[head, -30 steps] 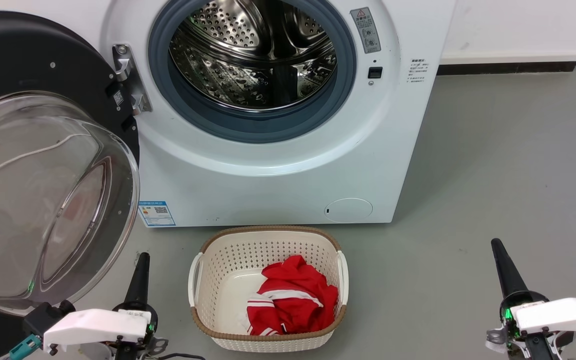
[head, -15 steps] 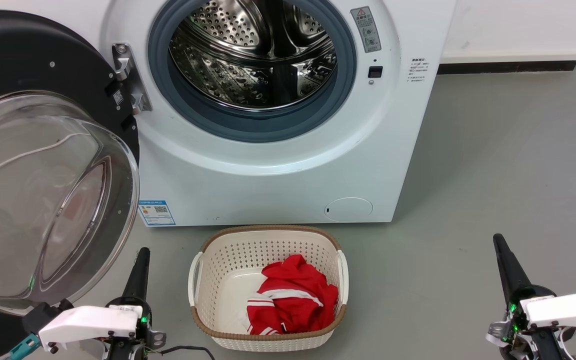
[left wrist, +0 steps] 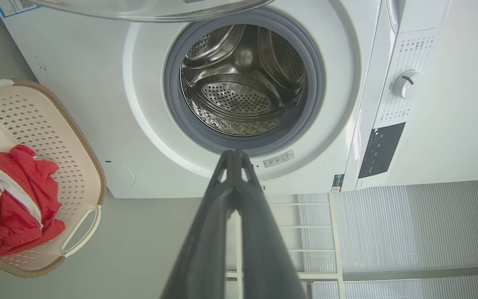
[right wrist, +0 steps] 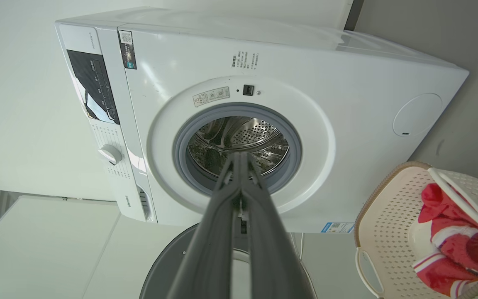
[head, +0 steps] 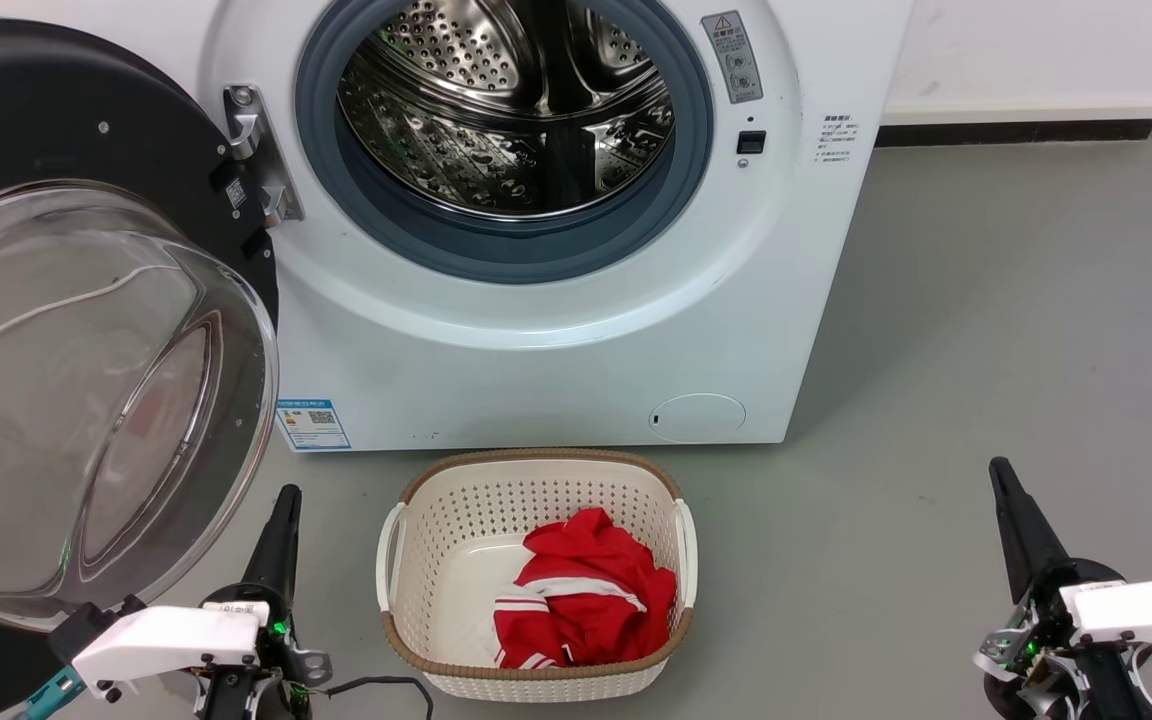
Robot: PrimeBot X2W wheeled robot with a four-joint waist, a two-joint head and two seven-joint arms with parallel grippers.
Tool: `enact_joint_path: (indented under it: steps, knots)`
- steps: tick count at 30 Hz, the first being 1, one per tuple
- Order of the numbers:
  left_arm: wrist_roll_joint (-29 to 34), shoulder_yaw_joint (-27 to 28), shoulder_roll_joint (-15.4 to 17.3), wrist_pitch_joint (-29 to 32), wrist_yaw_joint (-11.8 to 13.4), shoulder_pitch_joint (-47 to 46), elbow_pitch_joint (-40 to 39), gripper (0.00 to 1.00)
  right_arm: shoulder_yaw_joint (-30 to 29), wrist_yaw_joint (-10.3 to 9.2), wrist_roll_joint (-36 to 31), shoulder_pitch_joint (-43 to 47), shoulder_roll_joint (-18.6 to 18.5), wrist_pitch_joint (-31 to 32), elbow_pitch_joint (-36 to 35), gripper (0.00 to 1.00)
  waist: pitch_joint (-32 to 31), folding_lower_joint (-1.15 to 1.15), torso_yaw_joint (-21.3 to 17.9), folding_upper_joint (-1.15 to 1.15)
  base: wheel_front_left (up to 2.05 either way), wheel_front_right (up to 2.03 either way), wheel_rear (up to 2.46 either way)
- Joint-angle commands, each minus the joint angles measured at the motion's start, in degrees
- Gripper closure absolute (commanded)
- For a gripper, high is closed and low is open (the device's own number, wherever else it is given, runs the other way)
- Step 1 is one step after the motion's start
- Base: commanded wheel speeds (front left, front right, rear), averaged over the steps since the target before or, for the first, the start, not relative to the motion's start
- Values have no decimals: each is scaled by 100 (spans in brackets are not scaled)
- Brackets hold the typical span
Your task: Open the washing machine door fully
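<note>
**Door swung wide, grippers idle.** The door (head: 96, 330) hangs off the left side of the washer (head: 556, 350). It is carried on its hinge (head: 256, 150) at the left edge of the washer's mouth, glass bowl bulging into the room, black rim behind. The steel drum (head: 506, 110) lies open to view.

Both grippers sit low in front of the washer, each with its two fingers pressed together and nothing between them. The left gripper (head: 286, 500) is just beside the door's lower edge, off the washer's left front corner. The right gripper (head: 1001, 480) is well apart from the door, beyond the washer's right front corner. Between them, close to the washer's front, stands a basket (head: 456, 500) holding a red garment (head: 586, 590).

The door lies up and to the left of the left gripper, whose fingers point toward the washer's front; the left arm is by far the nearer. By the look of it the door has little or no swing left. Any last nudge would fall to that arm, pressing the rim back toward the washer's left side.

The head view takes in most of the door and both grippers. The left wrist view catches a sliver of the bowl at its top edge and adds the washer's dial (left wrist: 407, 83). The right wrist view shows the door's dark rim behind its own shut fingers.
</note>
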Motion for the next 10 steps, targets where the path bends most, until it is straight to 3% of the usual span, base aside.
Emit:
enact_joint_path:
  steps: [1,10]
  knots:
    - [-115,24,5,33,-30,-99,8,100,-18,0,113,-96,-2,29,10,100,1,0,0,0,0,0,0]
    - [-502,54,4,122,-67,-155,60,100,-64,0,479,-160,13,129,61,100,8,0,0,0,0,0,0]
